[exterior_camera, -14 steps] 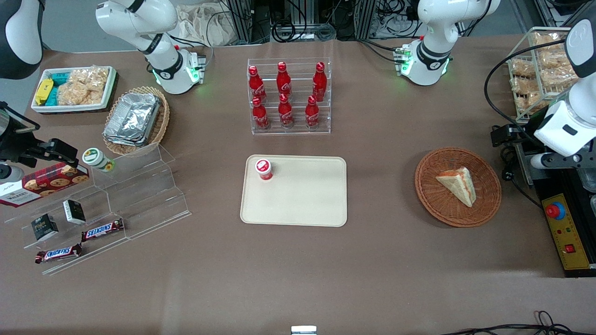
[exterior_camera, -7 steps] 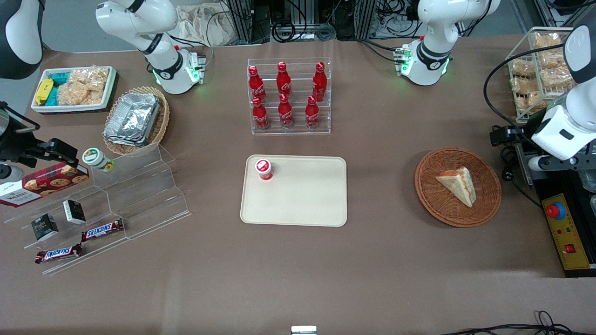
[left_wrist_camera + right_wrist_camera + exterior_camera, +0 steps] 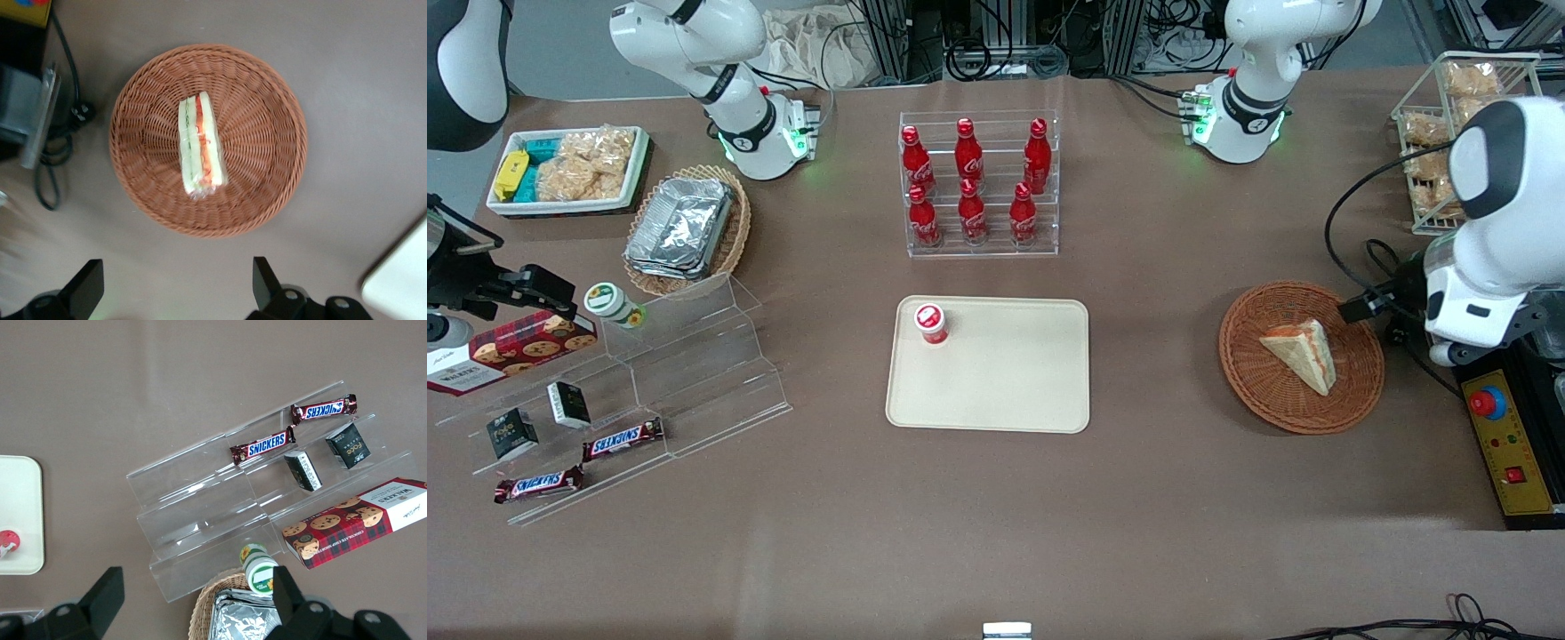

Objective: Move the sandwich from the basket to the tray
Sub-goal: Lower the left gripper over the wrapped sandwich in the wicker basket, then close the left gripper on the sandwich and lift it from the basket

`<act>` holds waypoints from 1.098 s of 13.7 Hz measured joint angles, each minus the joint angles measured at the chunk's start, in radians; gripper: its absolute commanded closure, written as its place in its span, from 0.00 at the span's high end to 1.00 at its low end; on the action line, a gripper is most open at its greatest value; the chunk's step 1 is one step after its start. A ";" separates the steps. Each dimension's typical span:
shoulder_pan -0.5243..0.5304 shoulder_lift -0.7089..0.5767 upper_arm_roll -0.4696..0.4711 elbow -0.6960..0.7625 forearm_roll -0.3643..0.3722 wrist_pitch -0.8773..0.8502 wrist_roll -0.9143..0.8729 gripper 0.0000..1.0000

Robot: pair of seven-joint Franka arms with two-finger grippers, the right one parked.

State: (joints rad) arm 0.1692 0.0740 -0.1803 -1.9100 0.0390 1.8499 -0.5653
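Now the hand (image 3: 177, 293), moved in over the basket (image 3: 267, 100), hangs wide open above the ungrasped sandwich (image 3: 200, 147).

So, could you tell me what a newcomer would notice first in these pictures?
Probably the sandwich lying alone in the round basket, with the open gripper hovering above it. Next, the pale tray at mid-table, one red-capped bottle standing in its corner.

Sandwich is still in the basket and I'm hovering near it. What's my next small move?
Probably start lowering the gripper to the sandwich. Its fingers are open with nothing between them, and it sits above the wedge, which lies untouched on the weave. The tray has bare room waiting.
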 measured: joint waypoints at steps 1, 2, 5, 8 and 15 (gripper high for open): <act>0.000 0.001 0.000 -0.039 0.014 0.052 -0.068 1.00; 0.000 0.004 0.000 -0.077 0.038 0.103 -0.130 1.00; 0.000 0.039 0.000 -0.168 0.062 0.264 -0.300 1.00; 0.000 0.123 0.000 -0.184 0.064 0.358 -0.406 1.00; 0.000 0.199 0.003 -0.204 0.089 0.382 -0.455 1.00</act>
State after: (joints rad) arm 0.1697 0.2729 -0.1772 -2.1141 0.1284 2.2319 -1.0202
